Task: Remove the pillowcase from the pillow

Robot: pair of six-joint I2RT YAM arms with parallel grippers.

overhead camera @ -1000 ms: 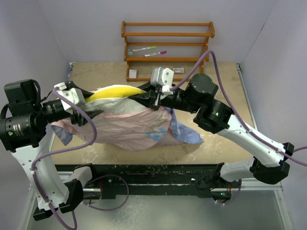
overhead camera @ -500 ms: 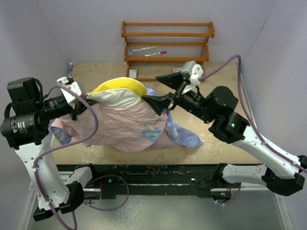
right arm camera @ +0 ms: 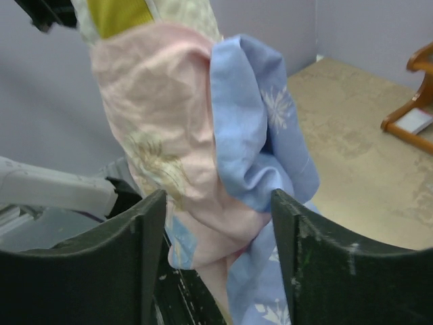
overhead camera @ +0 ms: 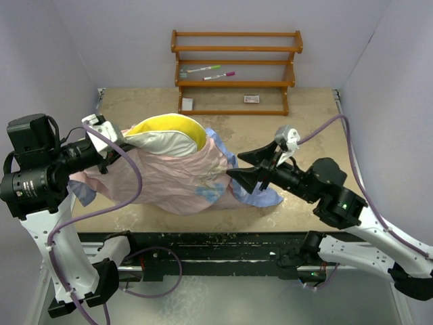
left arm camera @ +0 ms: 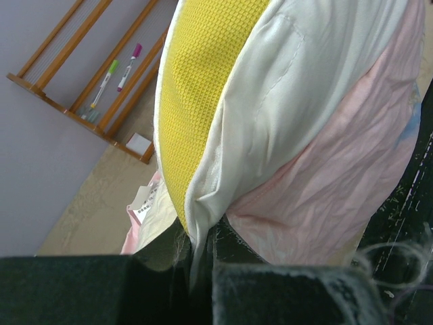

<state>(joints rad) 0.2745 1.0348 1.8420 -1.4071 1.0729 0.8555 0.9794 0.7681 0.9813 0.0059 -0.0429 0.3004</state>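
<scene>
Now the right gripper (overhead camera: 233, 165) — jaws apart — has backed off the pillowcase (overhead camera: 172, 177).

A robot test lab: plain lilac walls (overhead camera: 122, 40) box in a tan counter (overhead camera: 311, 115), a left arm (overhead camera: 40, 179) and right arm (overhead camera: 331, 186) are bolted to a black rail (overhead camera: 216, 247), and a wooden rack (overhead camera: 237, 49) holds markers (overhead camera: 204, 69).

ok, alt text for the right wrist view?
Open fingers of the right gripper frame the hanging pillowcase, pink inside out with blue snowflake folds; the pillow shows yellow above. Tan table and a wooden rack corner lie behind.
</scene>
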